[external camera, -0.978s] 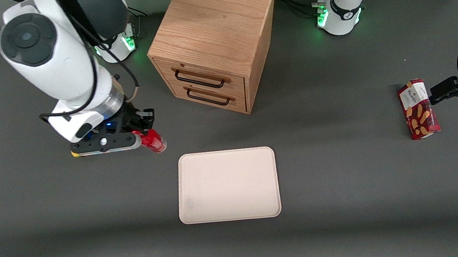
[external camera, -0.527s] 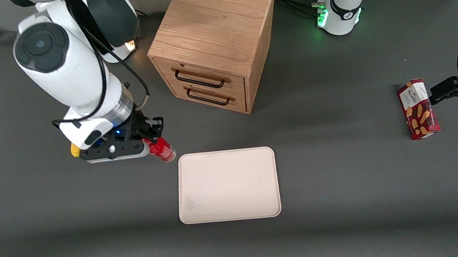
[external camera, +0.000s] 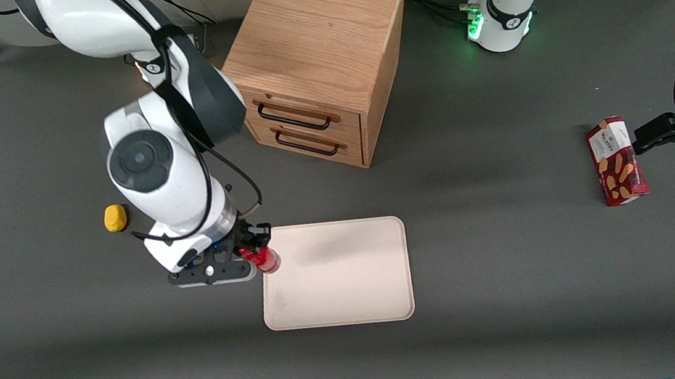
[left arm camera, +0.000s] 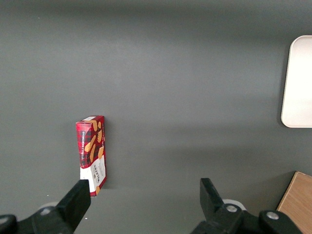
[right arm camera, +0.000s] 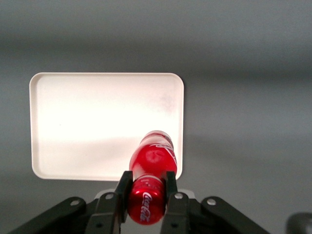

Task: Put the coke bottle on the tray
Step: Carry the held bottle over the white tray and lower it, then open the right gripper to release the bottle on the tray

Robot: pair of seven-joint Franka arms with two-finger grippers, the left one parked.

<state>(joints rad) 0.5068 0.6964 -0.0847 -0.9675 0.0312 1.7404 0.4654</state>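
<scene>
The small red coke bottle [external camera: 262, 259] [right arm camera: 148, 183] hangs in the air, clamped between the two black fingers of my right gripper [external camera: 252, 254] [right arm camera: 146, 183], which is shut on it. The pale cream-pink tray [external camera: 347, 287] [right arm camera: 87, 122] lies flat on the dark table. In the front view the bottle is over the tray's edge at the working arm's end, near the corner closest to the cabinet. In the right wrist view the bottle's far end overlaps the tray's corner.
A wooden two-drawer cabinet [external camera: 316, 61] stands farther from the front camera than the tray. A yellow lump [external camera: 115, 217] lies toward the working arm's end. A red biscuit box [external camera: 616, 161] [left arm camera: 91, 153] lies toward the parked arm's end.
My right arm has carried the bottle nearer to the front camera and toward the tray, from beside the yellow lump to the tray's edge. The yellow lump is now uncovered.
</scene>
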